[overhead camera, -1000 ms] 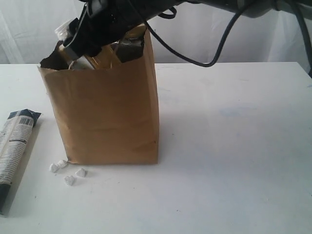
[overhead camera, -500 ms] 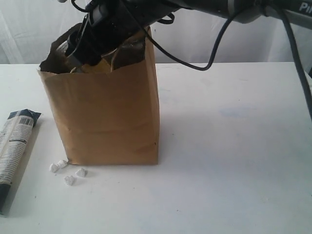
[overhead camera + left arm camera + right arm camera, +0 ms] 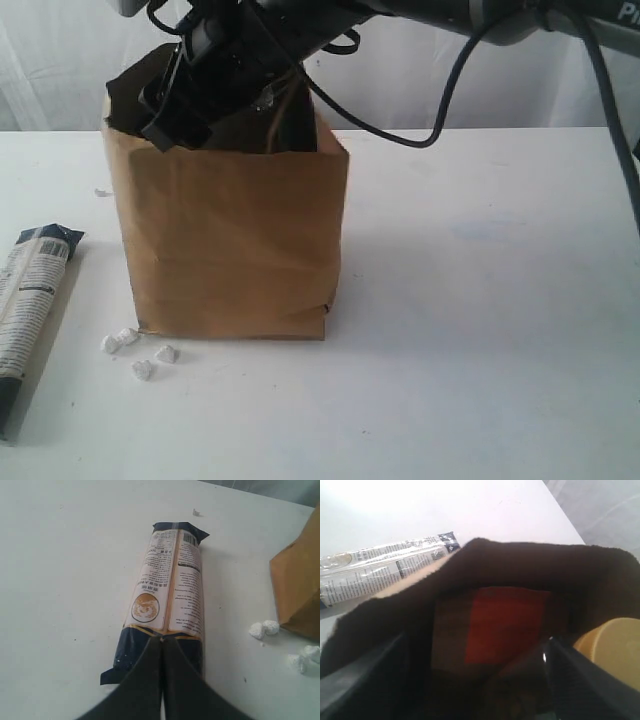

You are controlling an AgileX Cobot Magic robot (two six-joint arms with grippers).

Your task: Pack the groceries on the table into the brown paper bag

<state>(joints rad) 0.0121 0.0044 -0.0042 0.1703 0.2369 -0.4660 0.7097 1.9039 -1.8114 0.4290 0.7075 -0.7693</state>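
Over the bag mouth: my right gripper [image 3: 476, 640] reaches across from the right and dips into the open top of the brown paper bag [image 3: 230, 240]. In the exterior view its fingertips show against the rim.
Right jaws: spread wide, one dark finger at each side of the wrist view; I see nothing clamped between them.
Down inside: the brown pouch with red label [image 3: 505, 625] lies in shadow below and between those fingers. A pale yellow round lid [image 3: 615, 650] sits just beside it, though I cannot tell what it caps.
Bag's stance: upright on the table [image 3: 480, 300], left of centre.
Left side, over the tabletop: my left gripper [image 3: 162, 640], tips at the dark end of the long blue-white package [image 3: 170, 590]. Whether they touch it, I cannot tell.
Left jaws: pressed together, holding nothing.
Package's place: flat on the table, well to the left of the bag and apart from it.
By the bag's front left corner: white lumps [image 3: 143, 370], scattered between bag and package.
Further back, left of the bag: one tiny white scrap [image 3: 100, 192].
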